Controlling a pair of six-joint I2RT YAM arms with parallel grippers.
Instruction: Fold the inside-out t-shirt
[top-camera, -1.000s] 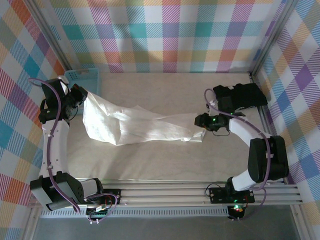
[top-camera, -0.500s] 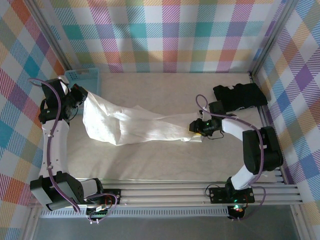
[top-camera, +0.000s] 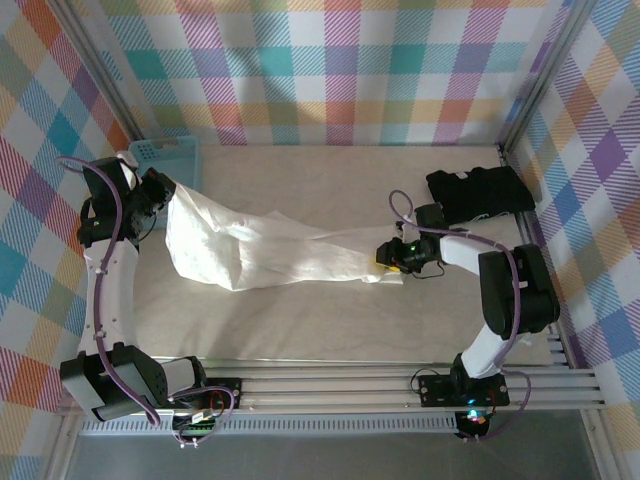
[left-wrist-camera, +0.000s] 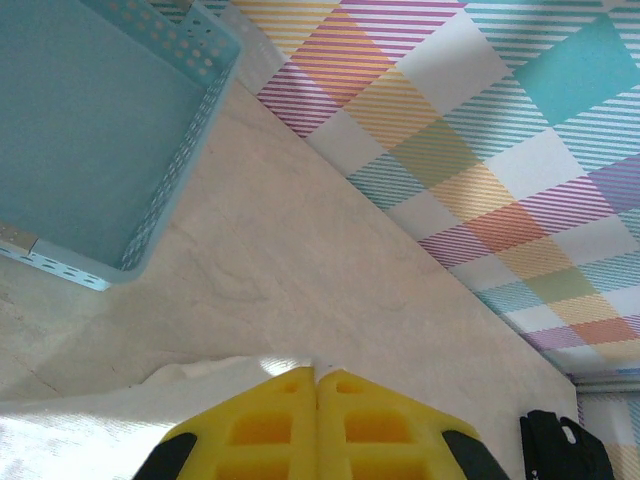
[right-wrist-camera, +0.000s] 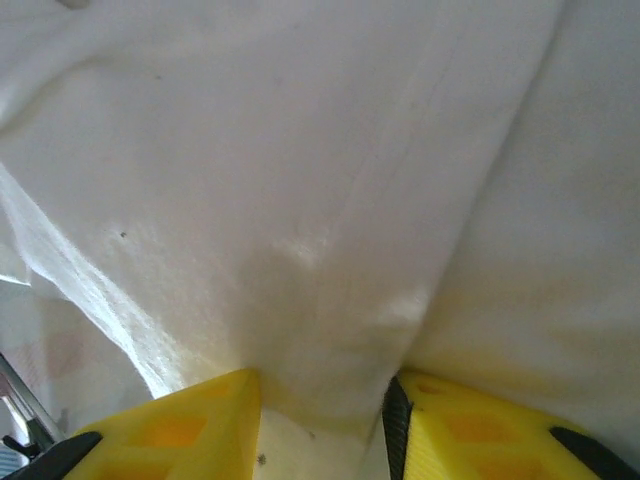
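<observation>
The inside-out t-shirt (top-camera: 260, 250) is white and wrinkly. It stretches across the table from the upper left to its right end near the middle. My left gripper (top-camera: 160, 192) holds the shirt's left end lifted beside the basket. In the left wrist view its yellow jaws (left-wrist-camera: 316, 372) are pressed together on the edge of the white cloth (left-wrist-camera: 100, 430). My right gripper (top-camera: 386, 260) is at the shirt's right end, low over the table. In the right wrist view its jaws (right-wrist-camera: 320, 385) stand apart, with a fold of the white fabric (right-wrist-camera: 300, 180) between them.
A blue perforated basket (top-camera: 165, 152) (left-wrist-camera: 90, 130) sits in the back left corner, just behind the left gripper. A black folded garment (top-camera: 480, 192) (left-wrist-camera: 560, 450) lies at the back right by the frame post. Plaid walls enclose the table on three sides.
The right gripper has lowered at the shirt's right end. The left arm and the lifted end have not moved.
</observation>
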